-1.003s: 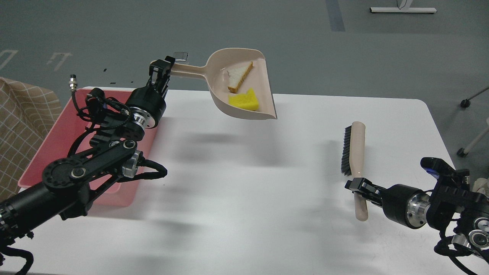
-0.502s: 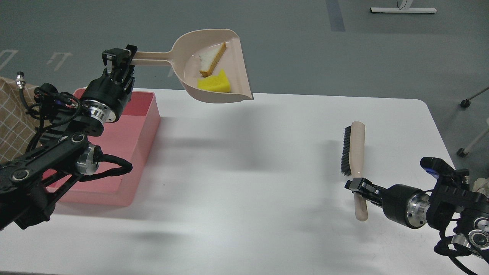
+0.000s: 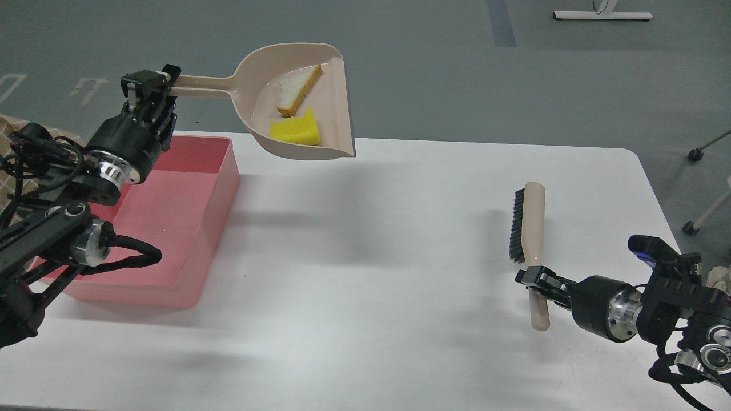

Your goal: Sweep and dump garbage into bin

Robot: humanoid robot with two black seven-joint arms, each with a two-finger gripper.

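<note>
Moved since earlier: left arm and the dustpan it carries have shifted further left, the pan's mouth now closer to the bin's far right corner; brush and right arm are where they were.
Table (image 3: 365, 274): white, bearing the bin at its left end; the brush is held just above it toward its right.
Bin (image 3: 211, 228): pink rimmed tub on the table's left side, partly hidden by the left arm; the part of its floor that shows is bare.
Dustpan (image 3: 337, 108): beige, held up in the air above the table's far edge, handle pointing left, open mouth to the right; it sits just right of the bin, not over it.
Left gripper (image 3: 149, 85): fingers pinched on the end of the dustpan handle.
Brush (image 3: 528, 228): beige handle with black bristles along its left side, held by the right gripper just above the table, handle end toward the robot.
Right gripper (image 3: 534, 278): low over the table, fingers closed around the brush's handle, holding it.
Bread slice (image 3: 297, 88): triangular, white with brown crust, lying in the dustpan's far part.
Yellow sponge block (image 3: 294, 131): in the dustpan just nearer than the bread, close to the pan's near wall.
</note>
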